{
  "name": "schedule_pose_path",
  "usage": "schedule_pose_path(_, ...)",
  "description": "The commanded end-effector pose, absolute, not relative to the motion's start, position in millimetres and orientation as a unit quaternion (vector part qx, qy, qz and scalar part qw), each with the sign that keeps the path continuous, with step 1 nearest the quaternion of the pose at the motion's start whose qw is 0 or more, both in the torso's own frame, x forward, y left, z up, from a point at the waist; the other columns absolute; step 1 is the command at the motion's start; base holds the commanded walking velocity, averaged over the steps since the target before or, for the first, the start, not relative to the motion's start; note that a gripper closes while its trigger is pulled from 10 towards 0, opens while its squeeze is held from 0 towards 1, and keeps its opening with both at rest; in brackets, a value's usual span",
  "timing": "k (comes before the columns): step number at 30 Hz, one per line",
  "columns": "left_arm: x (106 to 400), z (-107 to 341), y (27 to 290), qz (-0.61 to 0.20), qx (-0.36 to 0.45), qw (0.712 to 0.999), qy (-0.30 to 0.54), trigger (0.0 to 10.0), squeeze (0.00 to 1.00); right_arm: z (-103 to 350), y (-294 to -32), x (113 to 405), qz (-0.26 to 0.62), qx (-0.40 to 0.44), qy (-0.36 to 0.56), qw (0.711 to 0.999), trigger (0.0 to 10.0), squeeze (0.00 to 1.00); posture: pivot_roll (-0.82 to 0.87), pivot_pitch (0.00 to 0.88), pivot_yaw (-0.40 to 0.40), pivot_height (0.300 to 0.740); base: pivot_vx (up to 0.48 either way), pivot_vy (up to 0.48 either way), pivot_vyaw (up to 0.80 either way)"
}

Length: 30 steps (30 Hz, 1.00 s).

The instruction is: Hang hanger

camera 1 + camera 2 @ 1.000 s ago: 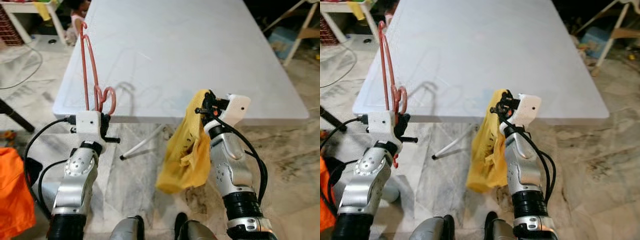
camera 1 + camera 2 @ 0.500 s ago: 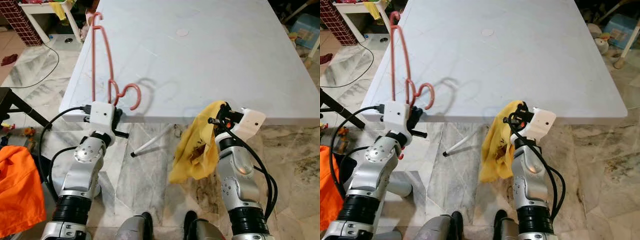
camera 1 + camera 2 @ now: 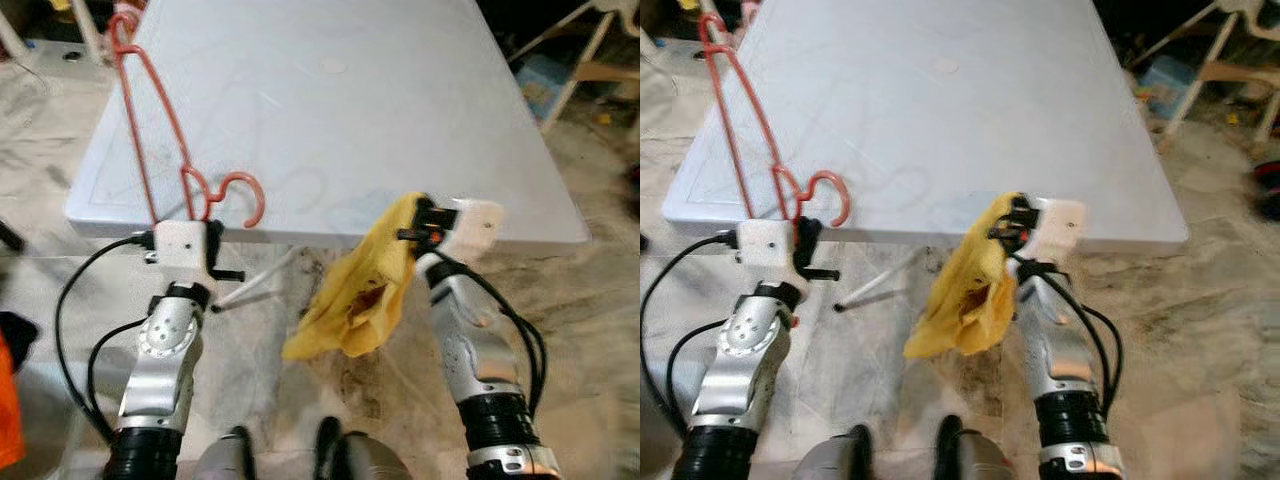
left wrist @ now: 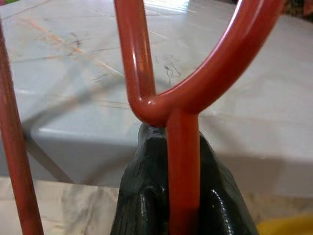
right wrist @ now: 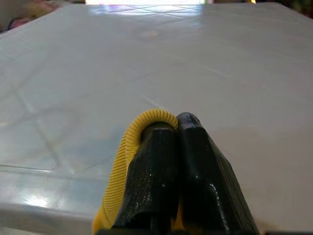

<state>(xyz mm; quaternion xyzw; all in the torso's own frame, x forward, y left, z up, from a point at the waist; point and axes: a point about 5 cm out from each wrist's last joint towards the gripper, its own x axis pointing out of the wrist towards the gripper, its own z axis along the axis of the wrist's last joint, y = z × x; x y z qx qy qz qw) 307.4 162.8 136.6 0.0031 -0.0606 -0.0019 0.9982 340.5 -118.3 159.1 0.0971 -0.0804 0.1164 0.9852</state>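
The left tool (image 3: pixel 205 215) is clenched on the neck of a red hanger (image 3: pixel 160 150), just below where the hook curls away, and it holds the hanger upright above the near left corner of the white surface (image 3: pixel 330 130), so the long frame rises over the left edge. The hanger looks like thin, stiff plastic-coated rod: light, rigid enough to keep its shape, but smooth, so it could swivel between the fingers (image 4: pixel 146 205) if knocked; the grip at the neck seems the sensible place, since it leaves the hook free to catch a rail. The right tool (image 3: pixel 1012 225) is closed on a fold of a yellow cloth (image 3: pixel 960 300) just off the near edge of the surface; the cloth is soft and limp and hangs down towards the floor (image 3: pixel 600 330), so it will drape and swing and would need spreading onto the frame. No rail or rack to hang on can be made out. The top of the hanger is just inside the frame edge in the head views, the far surroundings are dark and blurred, and the cloth's full shape is hidden in its own folds
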Motion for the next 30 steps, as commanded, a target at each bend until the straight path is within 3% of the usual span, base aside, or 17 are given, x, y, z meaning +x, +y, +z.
schedule_pose_path(1, 298.4, 101.0, 161.2, 0.004, -0.007, 1.0, 0.021, 10.0, 0.0, 165.3, -116.3, 341.8, 0.134, 0.084, -0.092, 0.983, 10.0, 0.0, 0.19, 0.243, -0.246, 0.74, 0.0, 0.0, 0.0)
schedule_pose_path(5, 297.0, 101.4, 159.0, -0.002, -0.006, 1.0, 0.022, 10.0, 0.0, 161.7, -116.7, 343.7, 0.126, 0.093, -0.09, 0.984, 10.0, 0.0, 0.2, 0.246, -0.211, 0.74, 0.0, 0.0, 0.0)
schedule_pose_path(23, 322.7, 120.7, 157.0, -0.113, 0.064, 0.991, 0.035, 10.0, 0.0, 139.7, -142.6, 321.8, -0.008, 0.137, -0.115, 0.984, 10.0, 0.0, 0.13, 0.259, 0.134, 0.74, 0.0, 0.0, 0.0)
schedule_pose_path(30, 326.3, 122.0, 148.8, -0.143, 0.074, 0.986, 0.039, 10.0, 0.0, 133.6, -142.5, 317.8, -0.026, 0.144, -0.114, 0.983, 10.0, 0.0, 0.13, 0.256, 0.137, 0.74, 0.0, 0.0, 0.0)
